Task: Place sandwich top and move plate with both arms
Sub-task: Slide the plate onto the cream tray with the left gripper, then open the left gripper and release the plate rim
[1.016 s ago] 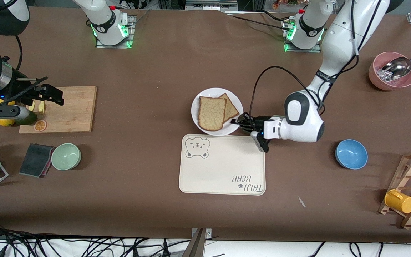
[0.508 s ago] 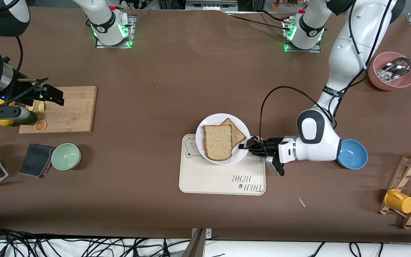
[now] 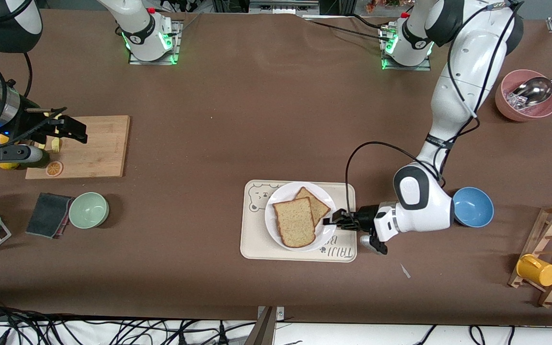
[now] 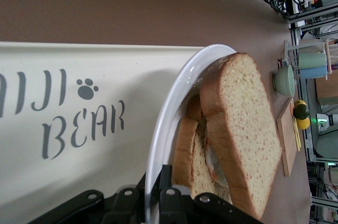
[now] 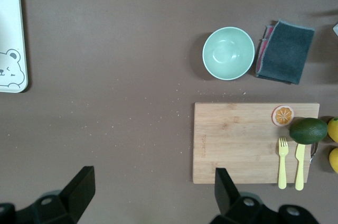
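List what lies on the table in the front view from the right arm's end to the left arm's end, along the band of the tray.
Dark cloth → green bowl → tray → plate with the sandwich top, gripped by the left gripper → blue bowl → yellow mug.

Left arm: reaches down from its base in a long bend, forearm low and nearly level above the bench. Left tool (image 3: 334, 221): fingers (image 4: 170, 203) closed tight on the rim of the plate (image 3: 274, 230), wrist turned sideways, black cable looping up from the wrist.

Right arm: waits at its own end of the bench, raised in the air. Right tool (image 3: 67, 130): points downward, fingers (image 5: 80, 186) spread wide, nothing between them.
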You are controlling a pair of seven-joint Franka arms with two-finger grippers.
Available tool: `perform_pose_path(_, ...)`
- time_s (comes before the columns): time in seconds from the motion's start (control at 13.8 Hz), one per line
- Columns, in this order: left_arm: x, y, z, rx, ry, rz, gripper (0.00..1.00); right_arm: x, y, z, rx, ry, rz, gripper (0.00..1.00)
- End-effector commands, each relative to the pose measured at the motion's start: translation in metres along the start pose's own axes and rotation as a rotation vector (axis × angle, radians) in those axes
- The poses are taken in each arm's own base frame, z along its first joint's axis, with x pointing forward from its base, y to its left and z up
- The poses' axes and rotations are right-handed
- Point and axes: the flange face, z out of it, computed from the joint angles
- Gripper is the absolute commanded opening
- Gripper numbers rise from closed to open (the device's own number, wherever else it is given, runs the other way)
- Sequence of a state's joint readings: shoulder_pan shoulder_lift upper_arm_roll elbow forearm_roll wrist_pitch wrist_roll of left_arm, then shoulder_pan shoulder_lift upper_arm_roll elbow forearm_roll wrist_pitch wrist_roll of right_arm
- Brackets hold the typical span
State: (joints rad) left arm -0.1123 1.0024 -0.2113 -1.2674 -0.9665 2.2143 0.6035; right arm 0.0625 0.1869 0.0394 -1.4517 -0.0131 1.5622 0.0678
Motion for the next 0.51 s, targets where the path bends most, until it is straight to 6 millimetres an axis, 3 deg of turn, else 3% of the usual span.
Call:
perform_pose_path(0.0, 0.007, 0.000, 0.016, 0.000, 0.006, -0.030, 0.00, -0.001, 0.000, -0.003, -0.012, 0.010, -0.007, 1.00)
perform_pose_path(0.44, 0.004, -0.010, 0.018, 0.003, 0.011, -0.060, 0.00, -0.001, -0.001, -0.003, -0.012, 0.010, -0.009, 1.00)
